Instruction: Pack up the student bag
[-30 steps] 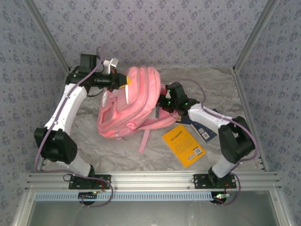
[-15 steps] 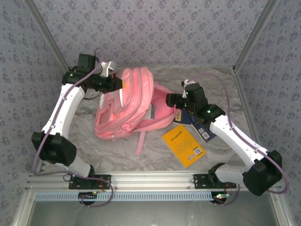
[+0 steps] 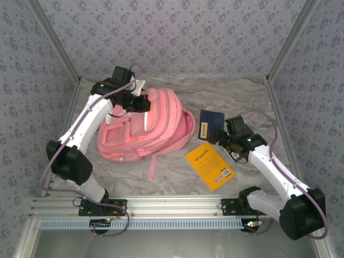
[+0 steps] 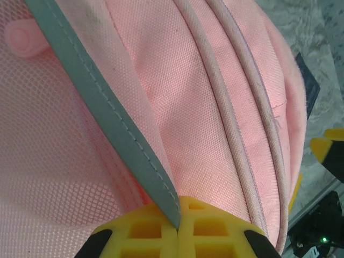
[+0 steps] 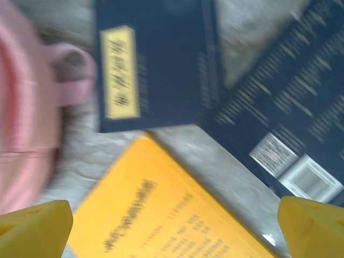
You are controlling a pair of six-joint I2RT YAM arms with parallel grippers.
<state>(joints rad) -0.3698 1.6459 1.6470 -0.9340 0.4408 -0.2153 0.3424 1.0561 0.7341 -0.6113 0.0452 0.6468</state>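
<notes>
The student bag (image 3: 156,126), a large pink backpack, lies at the table's centre-left. My left gripper (image 3: 138,103) is at the bag's top left, shut on one of its grey reflective strips (image 4: 107,118); the yellow jaws (image 4: 178,215) meet on the strip's end. My right gripper (image 3: 220,138) hangs wide open just right of the bag, apart from it, with nothing between its fingers. Below it lie a yellow book (image 5: 161,215) and a dark blue book (image 5: 156,70). The bag's pink edge (image 5: 21,118) shows at the left of the right wrist view.
A second dark blue book (image 5: 285,123) lies to the right, partly under my right arm. The yellow book (image 3: 210,165) sits near the front, the blue one (image 3: 210,124) beside the bag. A pink strap (image 3: 152,164) trails toward the front rail. Patterned walls enclose the table.
My right gripper has pulled away from the bag to the right and opened wider over the books. The left arm came down with the strip, and the bag shifted and flattened.
</notes>
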